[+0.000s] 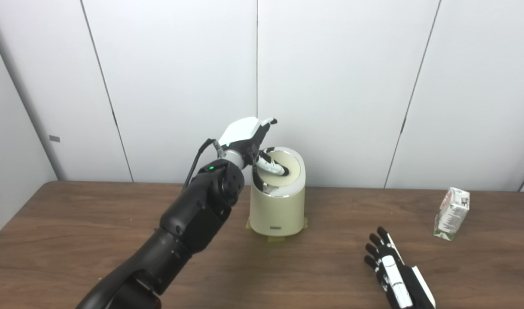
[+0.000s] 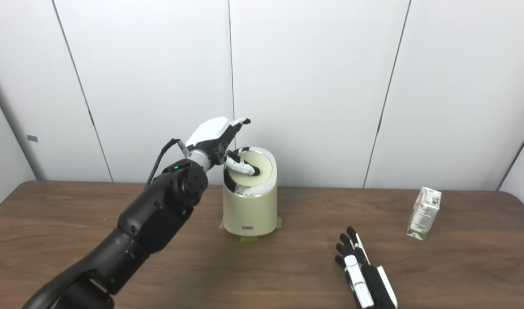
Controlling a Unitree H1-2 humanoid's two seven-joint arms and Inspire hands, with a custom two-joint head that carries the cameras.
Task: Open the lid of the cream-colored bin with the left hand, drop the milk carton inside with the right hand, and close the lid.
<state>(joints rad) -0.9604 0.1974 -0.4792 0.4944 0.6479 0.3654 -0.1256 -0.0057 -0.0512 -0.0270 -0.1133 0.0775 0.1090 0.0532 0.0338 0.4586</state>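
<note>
The cream-colored bin (image 1: pixel 277 208) stands on the table's middle, toward the back. Its round lid (image 1: pixel 290 166) is shut, with my hand's dark reflection along its left rim. My left hand (image 1: pixel 245 136) is at the bin's upper left. Its thumb lies across the lid top and its fingers reach out above the lid's back edge, spread and not closed on anything. The milk carton (image 1: pixel 452 213) stands upright at the far right of the table. My right hand (image 1: pixel 391 270) is held open above the table, well to the left of and in front of the carton, holding nothing.
The brown wooden table (image 1: pixel 73 231) ends at a white panelled wall (image 1: pixel 339 86) just behind the bin. Yellowish tape tabs (image 1: pixel 275 238) hold the bin's base. My left forearm (image 1: pixel 193 214) crosses the table's left half.
</note>
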